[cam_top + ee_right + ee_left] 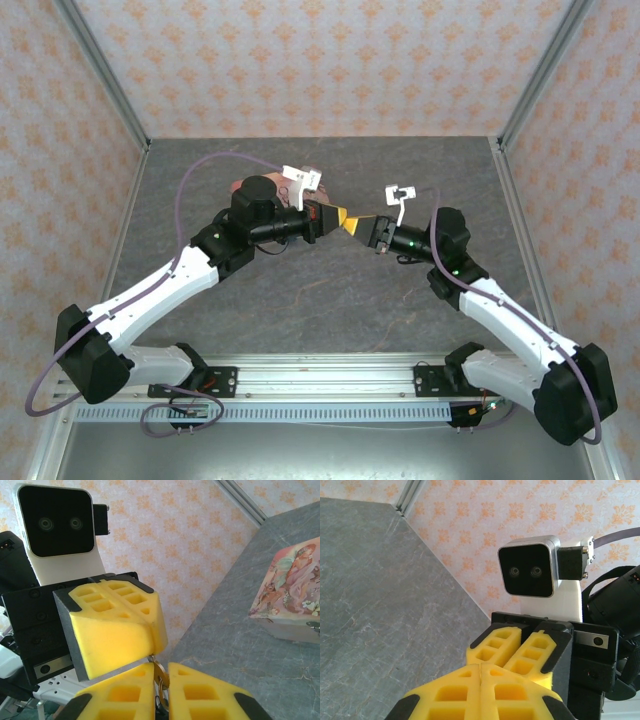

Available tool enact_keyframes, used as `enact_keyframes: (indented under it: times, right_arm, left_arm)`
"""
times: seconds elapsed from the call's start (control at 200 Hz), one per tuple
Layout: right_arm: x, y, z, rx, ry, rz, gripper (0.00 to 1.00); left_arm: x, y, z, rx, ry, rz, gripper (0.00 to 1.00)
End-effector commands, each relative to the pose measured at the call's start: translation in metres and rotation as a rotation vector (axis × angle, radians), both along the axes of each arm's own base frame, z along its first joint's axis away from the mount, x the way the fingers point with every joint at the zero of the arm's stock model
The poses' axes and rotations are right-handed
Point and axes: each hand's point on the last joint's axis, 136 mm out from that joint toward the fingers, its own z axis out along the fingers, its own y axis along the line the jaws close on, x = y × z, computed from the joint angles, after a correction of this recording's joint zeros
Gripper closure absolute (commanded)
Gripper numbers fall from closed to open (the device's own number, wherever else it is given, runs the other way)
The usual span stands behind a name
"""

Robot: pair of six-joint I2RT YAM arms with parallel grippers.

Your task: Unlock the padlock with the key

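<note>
Looking down from above, we see the left arm (170, 280) and the right arm (500, 310) reaching in over the grey counter (330, 320). The left jaws and right jaws meet tip to tip above its middle, their yellow pads (340, 218) nearly touching. A pink tin (237, 187) sits beyond the left wrist, mostly hidden. From the left wrist, we find the left jaws pressed fully together, the pads meeting along one seam, and we cannot tell whether anything is pinched there. The right jaws face them just beyond, with the right camera (529, 565) above. From the right wrist, we see the right jaws standing a mere slit apart. A small brass-gold key (159, 674) stands in that slit and fills it, gripped between the pads, just under the tip of the closed left jaws. The tin rests on the counter off to the right, well apart.
</note>
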Motion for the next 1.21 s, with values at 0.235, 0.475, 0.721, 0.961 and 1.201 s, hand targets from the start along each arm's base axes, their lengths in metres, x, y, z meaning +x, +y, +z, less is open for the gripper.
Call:
enact_keyframes:
  times: [0.235, 0.475, 0.721, 0.961, 1.201]
  right_arm:
    - [-0.003, -0.001, 0.013, -0.004, -0.055, -0.006, 1.0]
    - [0.014, -0.007, -0.015, -0.139, -0.011, -0.093, 1.0]
    - [0.061, 0.003, -0.066, -0.258, 0.118, -0.145, 1.0]
    - [0.133, 0.043, -0.104, -0.272, 0.207, -0.11, 1.0]
    - [0.195, 0.079, -0.155, -0.282, 0.317, -0.092, 1.0]
  left_arm:
    - [0.005, 0.01, 0.02, -0.005, -0.061, 0.061, 0.98]
    - [0.023, 0.048, 0.009, 0.039, -0.019, 0.206, 0.57]
    - [0.037, 0.11, -0.066, 0.064, 0.172, 0.391, 0.26]
    - [0.03, 0.128, -0.145, 0.103, 0.314, 0.46, 0.18]
    - [0.03, 0.143, -0.189, 0.164, 0.37, 0.53, 0.07]
